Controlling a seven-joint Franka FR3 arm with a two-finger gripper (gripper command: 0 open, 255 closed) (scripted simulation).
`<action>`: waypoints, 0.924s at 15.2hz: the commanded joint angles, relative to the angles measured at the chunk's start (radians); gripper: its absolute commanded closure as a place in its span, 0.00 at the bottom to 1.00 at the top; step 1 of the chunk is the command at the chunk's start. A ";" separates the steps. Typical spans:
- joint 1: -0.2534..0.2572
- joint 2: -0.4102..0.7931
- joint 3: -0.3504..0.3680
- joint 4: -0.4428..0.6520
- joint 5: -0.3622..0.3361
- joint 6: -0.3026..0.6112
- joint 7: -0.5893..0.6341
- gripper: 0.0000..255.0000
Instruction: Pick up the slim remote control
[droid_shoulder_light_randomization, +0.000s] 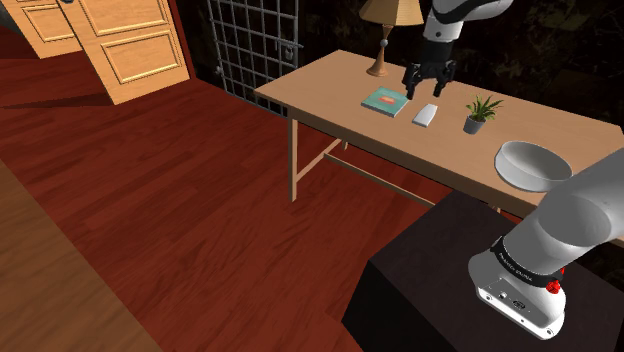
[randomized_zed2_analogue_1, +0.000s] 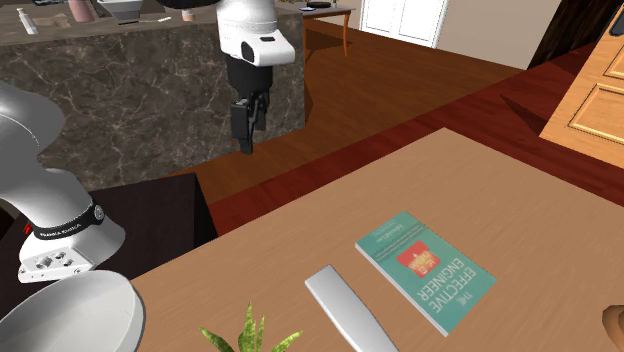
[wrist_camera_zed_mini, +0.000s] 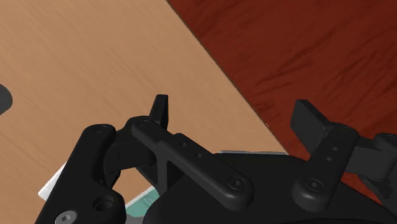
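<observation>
Remote (droid_shoulder_light_randomization: 426, 115) flat on table (droid_shoulder_light_randomization: 330, 95), just right of book (droid_shoulder_light_randomization: 385, 100) in shoulder view, long axis near-to-far, roughly below raised gripper (droid_shoulder_light_randomization: 427, 92), fingers spread, empty.

Shoulder: high behind stand (droid_shoulder_light_randomization: 430, 290); second exterior: close, opposite; wrist: downward; table (droid_shoulder_light_randomization: 330, 90) shared.

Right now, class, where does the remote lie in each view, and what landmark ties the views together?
Shoulder view: remote on the table, between book and plant.
Second exterior view: lower middle, left of the book.
Wrist view: a pale sliver beside the gripper may be it; cannot tell.
Shared landmark: the teal book.
</observation>
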 joint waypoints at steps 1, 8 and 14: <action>-0.018 0.064 -0.015 0.032 0.002 0.039 0.028 0.00; -0.072 0.274 -0.069 0.166 0.027 0.134 0.117 0.00; -0.124 0.447 -0.115 0.299 0.069 0.188 0.181 0.00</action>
